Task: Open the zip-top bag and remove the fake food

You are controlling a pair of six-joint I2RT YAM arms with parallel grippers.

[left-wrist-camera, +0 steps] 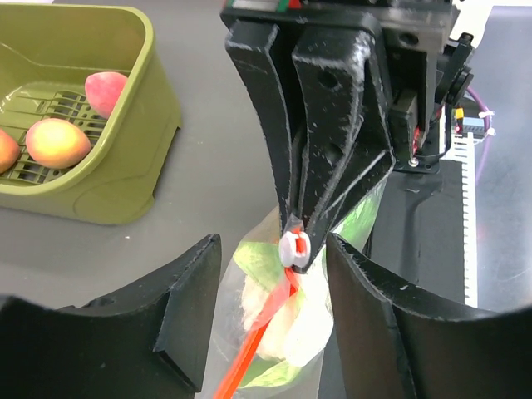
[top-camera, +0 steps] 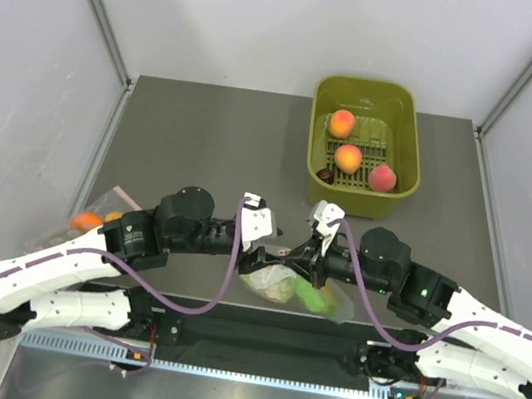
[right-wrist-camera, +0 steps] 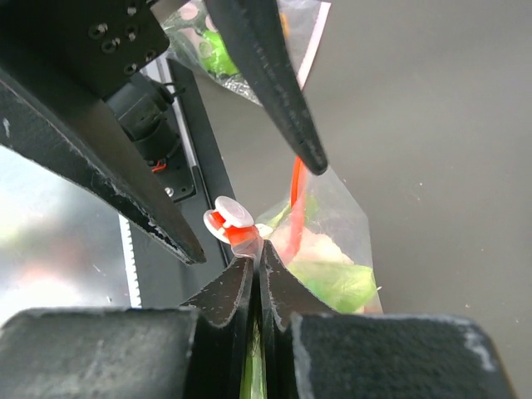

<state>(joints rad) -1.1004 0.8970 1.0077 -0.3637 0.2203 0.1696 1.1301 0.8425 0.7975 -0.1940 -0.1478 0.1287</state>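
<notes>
The zip-top bag (top-camera: 283, 285) hangs between my two grippers over the table's near edge. Its orange-red zip strip (left-wrist-camera: 258, 332) ends in a white slider (left-wrist-camera: 293, 248), which also shows in the right wrist view (right-wrist-camera: 229, 220). My right gripper (right-wrist-camera: 258, 253) is shut on the bag's edge just beside the slider. My left gripper (left-wrist-camera: 273, 243) is open, with one finger on each side of the bag and slider, not touching either. The fake food is inside the bag: white cauliflower (left-wrist-camera: 278, 320) and a green piece (right-wrist-camera: 332, 278). In the top view the grippers meet, left gripper (top-camera: 272, 256) and right gripper (top-camera: 303, 256).
A green basket (top-camera: 410, 152) at the back right holds three peaches and a small dark plum; it also shows in the left wrist view (left-wrist-camera: 125, 166). A second clear bag with a pale pink strip (top-camera: 108, 205) lies at the left. A black rail (top-camera: 265, 336) runs along the near edge.
</notes>
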